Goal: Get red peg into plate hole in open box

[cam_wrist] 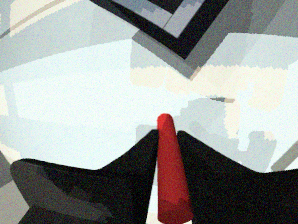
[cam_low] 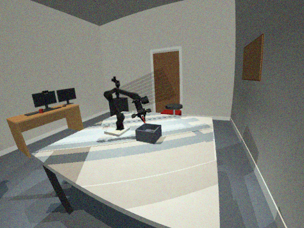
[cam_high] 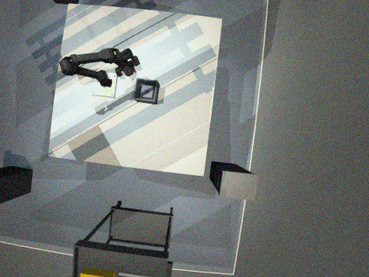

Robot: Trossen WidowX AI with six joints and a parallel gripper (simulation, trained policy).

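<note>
The red peg [cam_high: 135,71] [cam_low: 143,120] [cam_wrist: 173,175] is held between the two black fingertips, its long side running along the middle of the wrist view. My gripper [cam_low: 143,119] [cam_wrist: 167,135] is shut on it, beside the box and outside its walls. The dark open box [cam_high: 157,92] [cam_low: 145,136] [cam_wrist: 185,51] stands on the table; one of its corners shows at the top of the wrist view. A lighter plate [cam_high: 148,90] shows inside the box in the top view, but its hole is not clear. The exact height of the peg above the table cannot be told.
The arm's pale base plate [cam_high: 102,93] [cam_low: 112,132] lies on the table to the left of the box. The table top [cam_high: 171,144] [cam_low: 179,173] is covered in striped light and shadow. A desk [cam_low: 42,116] with monitors stands off to the left in the exterior view.
</note>
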